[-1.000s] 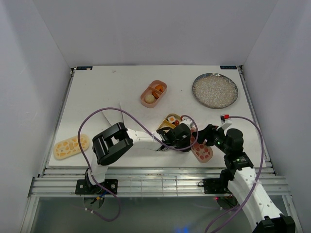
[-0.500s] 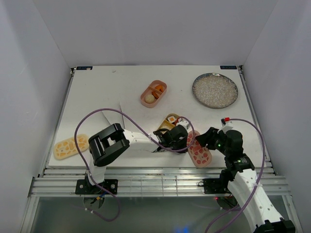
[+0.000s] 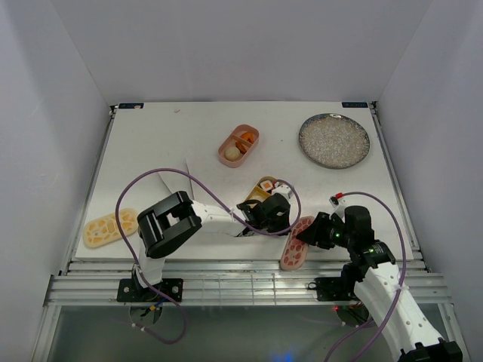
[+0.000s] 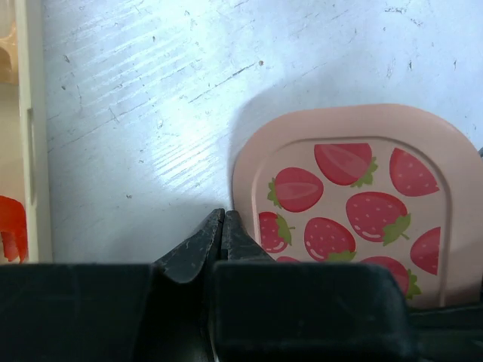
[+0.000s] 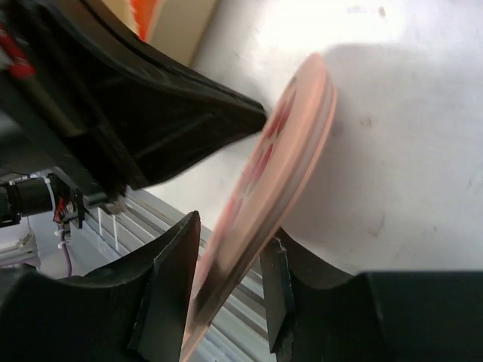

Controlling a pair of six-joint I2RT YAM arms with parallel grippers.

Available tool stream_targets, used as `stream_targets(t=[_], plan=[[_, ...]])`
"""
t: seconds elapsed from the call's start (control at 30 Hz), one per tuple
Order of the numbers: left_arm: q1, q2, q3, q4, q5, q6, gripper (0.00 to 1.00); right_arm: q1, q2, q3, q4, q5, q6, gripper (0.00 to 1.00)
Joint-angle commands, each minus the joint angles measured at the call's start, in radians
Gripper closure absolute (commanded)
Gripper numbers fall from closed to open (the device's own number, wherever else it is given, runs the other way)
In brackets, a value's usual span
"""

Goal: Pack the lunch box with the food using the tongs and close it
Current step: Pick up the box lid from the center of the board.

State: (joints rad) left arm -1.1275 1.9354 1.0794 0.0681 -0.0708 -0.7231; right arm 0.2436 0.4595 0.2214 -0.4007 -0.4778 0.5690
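Note:
The pink strawberry-patterned lid (image 3: pixel 295 244) of the lunch box stands tilted on its edge near the table's front edge. My right gripper (image 3: pixel 311 235) (image 5: pixel 230 256) is closing around its rim (image 5: pixel 290 151), one finger on each face. My left gripper (image 3: pixel 268 215) (image 4: pixel 223 215) is shut with nothing in it, its tips on the table beside that lid (image 4: pixel 355 188). It hides part of the tan tray (image 3: pixel 266 187) with food in it. The pink tray (image 3: pixel 238 145) holds a white rice ball and orange pieces. A faint thin V, probably the tongs (image 3: pixel 181 170), lies left of centre.
The yellow patterned lid (image 3: pixel 111 227) lies at the front left. A round grey speckled plate (image 3: pixel 334 140) sits at the back right. Purple cables loop over the table's middle. The metal rail at the table's front edge (image 3: pixel 241 273) runs just below the lid.
My right gripper has narrowed onto the pink lid, drawn it toward the front edge and tipped it up on edge. The left gripper has shifted slightly left and stays shut.

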Motion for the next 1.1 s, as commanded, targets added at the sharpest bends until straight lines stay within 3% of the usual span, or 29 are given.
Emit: stream_targets(t=[0.0, 0.13, 0.33, 0.47, 0.5, 0.6, 0.63, 0.67, 0.73, 0.77, 0.9, 0.93, 1.0, 1.03, 1.07], plan=[[0.005, -0.047, -0.015, 0.022, -0.017, 0.005, 1.0, 0.005, -0.005, 0.039, -0.115, 0.021, -0.035, 0.57], [0.005, -0.046, -0.01, 0.027, -0.008, 0.008, 1.0, 0.005, -0.044, 0.045, -0.138, 0.07, -0.014, 0.6], [0.005, -0.067, -0.003, 0.022, 0.0, 0.017, 1.0, 0.005, -0.051, 0.085, -0.174, 0.16, 0.015, 0.92], [0.005, -0.127, 0.022, -0.004, 0.022, 0.042, 0.98, 0.005, -0.079, 0.157, -0.193, 0.24, 0.054, 0.92], [0.005, -0.145, 0.036, -0.04, 0.023, 0.05, 0.95, 0.005, -0.076, 0.185, -0.216, 0.269, 0.054, 0.92], [0.005, -0.239, 0.12, -0.156, 0.003, 0.088, 0.69, 0.005, -0.059, 0.293, -0.282, 0.392, 0.045, 0.92], [0.006, -0.26, 0.149, -0.187, -0.009, 0.109, 0.6, 0.005, -0.045, 0.317, -0.279, 0.422, 0.042, 0.92], [0.005, -0.301, 0.18, -0.224, -0.024, 0.123, 0.45, 0.005, -0.036, 0.34, -0.251, 0.429, 0.039, 0.92], [0.012, -0.331, 0.29, -0.333, -0.082, 0.148, 0.3, 0.003, 0.022, 0.397, -0.175, 0.404, 0.028, 0.92], [0.023, -0.34, 0.33, -0.371, -0.078, 0.186, 0.04, 0.005, 0.051, 0.41, -0.127, 0.384, 0.028, 0.92], [0.174, -0.397, 0.438, -0.449, 0.063, 0.188, 0.02, 0.005, 0.191, 0.469, 0.254, 0.211, 0.034, 0.92], [0.295, -0.409, 0.421, -0.435, 0.236, 0.176, 0.02, 0.005, 0.246, 0.495, 0.307, 0.161, 0.035, 0.92], [0.465, -0.434, 0.393, -0.348, 0.415, 0.143, 0.02, 0.005, 0.336, 0.518, 0.461, 0.089, 0.058, 0.92], [0.515, -0.437, 0.367, -0.315, 0.566, 0.142, 0.02, 0.005, 0.362, 0.542, 0.503, 0.041, 0.066, 0.92], [0.543, -0.44, 0.363, -0.291, 0.607, 0.146, 0.02, 0.003, 0.387, 0.549, 0.546, 0.024, 0.083, 0.92]])
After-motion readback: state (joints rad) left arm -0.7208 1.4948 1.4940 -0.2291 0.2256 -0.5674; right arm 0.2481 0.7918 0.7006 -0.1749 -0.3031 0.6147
